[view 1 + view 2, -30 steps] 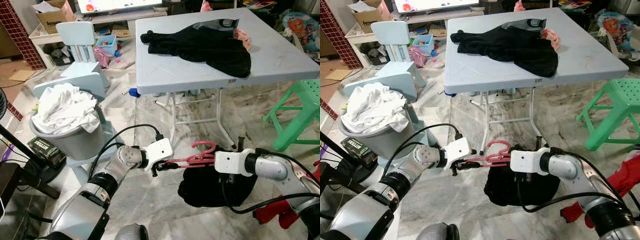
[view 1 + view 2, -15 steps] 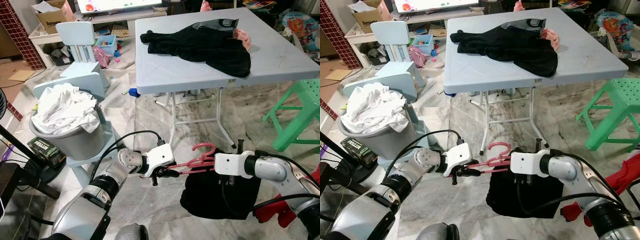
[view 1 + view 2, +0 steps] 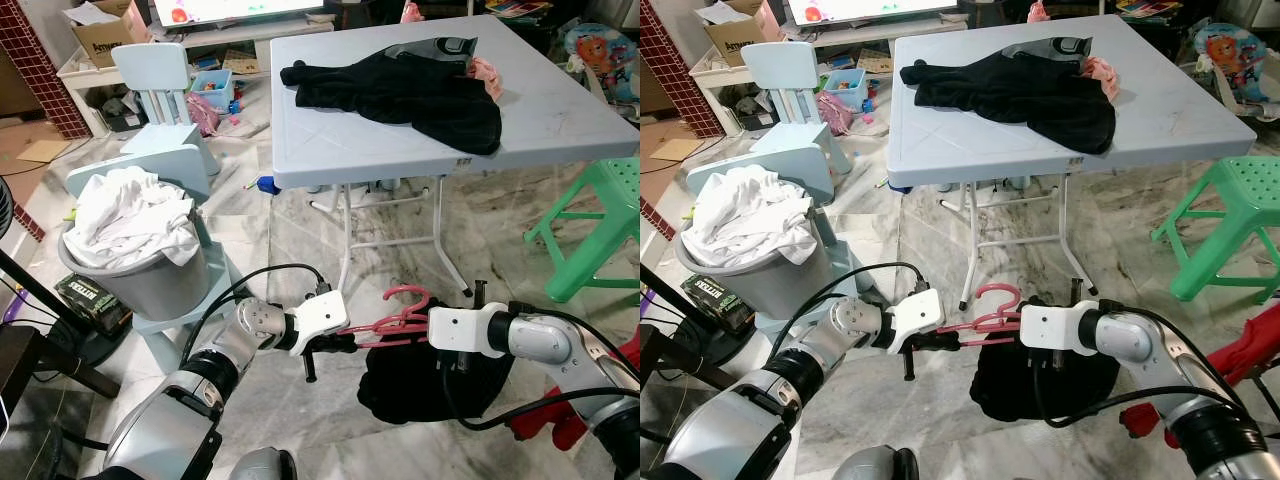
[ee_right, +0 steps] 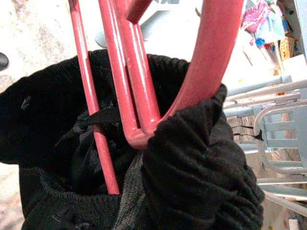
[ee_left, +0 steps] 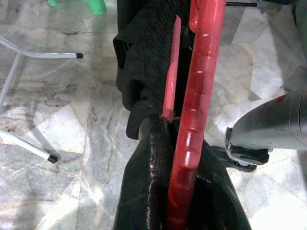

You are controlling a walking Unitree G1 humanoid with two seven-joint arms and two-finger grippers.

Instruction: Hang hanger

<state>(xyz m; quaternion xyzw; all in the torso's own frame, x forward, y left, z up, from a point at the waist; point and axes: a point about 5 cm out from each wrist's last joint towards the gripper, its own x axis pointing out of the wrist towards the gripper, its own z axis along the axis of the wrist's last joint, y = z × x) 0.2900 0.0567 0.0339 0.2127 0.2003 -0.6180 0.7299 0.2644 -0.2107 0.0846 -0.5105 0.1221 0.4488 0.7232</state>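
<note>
A pale grey folding table (image 3: 560, 120) stands on a marble-patterned floor (image 3: 300, 230) in bright, even light, and a green plastic stool (image 3: 598, 235) sits just beside its right edge. On the table's left side a light blue child's chair (image 3: 160, 90) faces a second pale blue chair (image 3: 150, 170), and nearer than both is a grey laundry bucket (image 3: 150, 280) heaped with white cloth. Beyond the table's far left corner runs a low white shelf (image 3: 240, 35) with a cardboard box (image 3: 100, 35) at its end, next to a red-tiled pillar (image 3: 40, 70).
</note>
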